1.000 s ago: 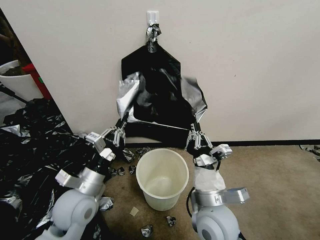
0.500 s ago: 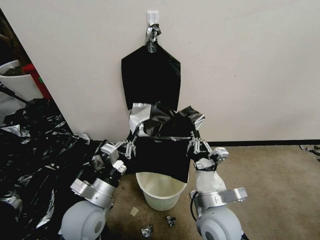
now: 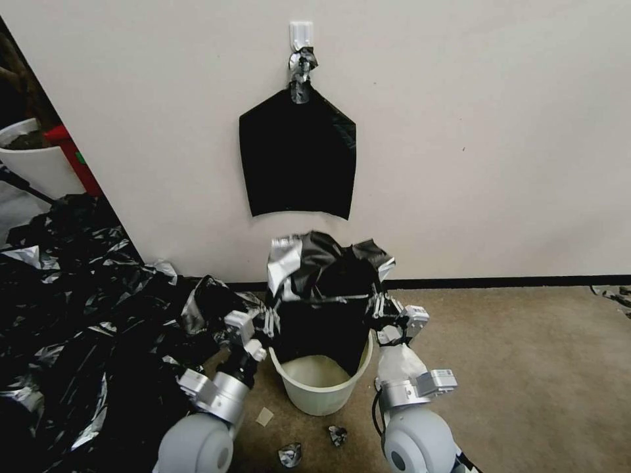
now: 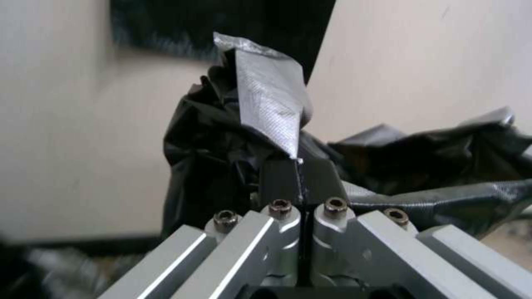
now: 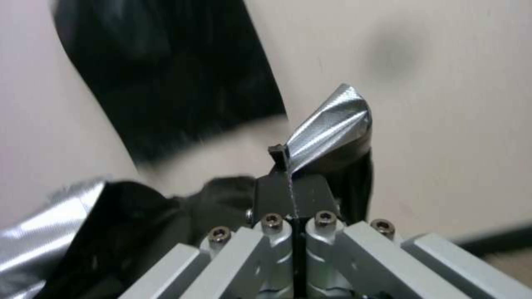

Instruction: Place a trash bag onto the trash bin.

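Both hands, left point(image 3: 268, 322) and right point(image 3: 380, 314), had lowered the pinched bag point(image 3: 322, 295) toward the bin point(image 3: 322, 394) at lower centre; next, stretching its mouth over the rim.

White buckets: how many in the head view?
2. The small round cream-white plastic trash bin stands on the carpet between the two arms, a glossy black trash bag hanging into it. A bigger white tub sits at far left, partly cut off.
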{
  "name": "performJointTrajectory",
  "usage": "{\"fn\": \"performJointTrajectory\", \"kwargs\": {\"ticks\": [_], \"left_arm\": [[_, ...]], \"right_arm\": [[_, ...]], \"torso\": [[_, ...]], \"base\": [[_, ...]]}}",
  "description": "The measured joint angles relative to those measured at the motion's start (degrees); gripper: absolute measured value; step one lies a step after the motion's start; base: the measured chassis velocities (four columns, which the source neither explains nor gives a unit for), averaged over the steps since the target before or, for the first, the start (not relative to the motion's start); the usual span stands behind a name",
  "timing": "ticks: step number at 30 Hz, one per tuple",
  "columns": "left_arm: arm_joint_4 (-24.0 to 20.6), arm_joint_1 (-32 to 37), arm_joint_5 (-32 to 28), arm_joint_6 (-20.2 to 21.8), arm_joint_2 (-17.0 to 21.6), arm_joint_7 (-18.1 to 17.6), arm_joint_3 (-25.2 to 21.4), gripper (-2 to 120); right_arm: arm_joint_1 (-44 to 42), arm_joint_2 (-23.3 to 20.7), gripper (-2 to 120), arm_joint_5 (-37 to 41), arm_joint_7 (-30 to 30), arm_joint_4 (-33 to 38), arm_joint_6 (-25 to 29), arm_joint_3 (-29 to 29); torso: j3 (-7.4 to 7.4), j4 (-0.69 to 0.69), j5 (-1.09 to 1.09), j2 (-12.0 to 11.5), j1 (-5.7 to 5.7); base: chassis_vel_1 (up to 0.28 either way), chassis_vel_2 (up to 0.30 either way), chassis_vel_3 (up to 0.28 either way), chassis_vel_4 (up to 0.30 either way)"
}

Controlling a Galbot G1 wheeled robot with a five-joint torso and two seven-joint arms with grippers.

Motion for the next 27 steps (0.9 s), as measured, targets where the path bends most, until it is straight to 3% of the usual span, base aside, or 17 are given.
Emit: {"fn": "performJointTrajectory", "kwargs": {"ticks": [2,3,7,8,11,12,16,23,27], "left_arm": [[-2.37,0.88,1.33,3.47,1.13,-4.69,0.90,0],[-2.37,0.88,1.33,3.47,1.13,-4.69,0.90,0],[-9.18,1.57,1.59,14.63,6.07,-11.75,1.65,0],[-9.18,1.57,1.59,14.63,6.07,-11.75,1.65,0],[-12.41,1.30,-1.39,21.69,10.87,-15.85,2.68,0],[-12.41,1.30,-1.39,21.69,10.87,-15.85,2.68,0],[-13.17,-0.02,-5.66,27.01,17.28,-21.09,6.84,0],[-12.86,0.15,-5.90,28.52,19.07,-24.86,10.40,0],[-14.51,2.03,-5.75,29.86,19.10,-29.15,11.00,0]], "right_arm": [[0.77,-3.91,0,4.04,4.93,3.82,-7.99,-1.63],[0.77,-3.91,0,4.04,4.93,3.82,-7.99,-1.63],[3.18,-9.53,0,13.65,13.71,10.97,-18.95,-2.95],[3.18,-9.53,0,13.65,13.71,10.97,-18.95,-2.95],[4.92,-12.47,0,18.87,18.64,14.14,-23.72,-4.70],[4.92,-12.47,0,18.87,18.64,14.14,-23.72,-4.70],[6.94,-16.90,0,23.26,22.40,16.43,-27.74,-9.27],[7.20,-17.87,0,23.70,24.31,14.95,-28.00,-12.81],[7.34,-17.43,0,23.61,26.67,14.53,-27.17,-15.43]], "torso": [[0.00,0.00,0.01,0.00,0.00],[0.00,0.00,0.01,0.00,0.00],[0.00,0.00,0.01,0.00,0.00],[0.00,0.00,0.01,0.00,0.00],[-0.01,0.00,0.01,0.00,0.00],[-0.01,0.00,0.01,0.00,0.00],[0.00,-0.01,0.00,0.00,0.00],[0.00,-0.01,0.01,0.00,0.00],[-0.01,-0.01,0.02,0.00,0.00]], "base": [[0.000,0.000,0.000,0.000],[0.000,0.000,0.000,0.000],[0.000,0.000,0.000,0.000],[0.000,0.000,0.000,0.000],[0.000,0.000,0.000,0.000],[0.000,0.000,0.000,0.000],[0.000,0.000,0.000,0.000],[0.000,0.000,0.000,0.000],[0.000,0.000,0.000,0.000]]}}
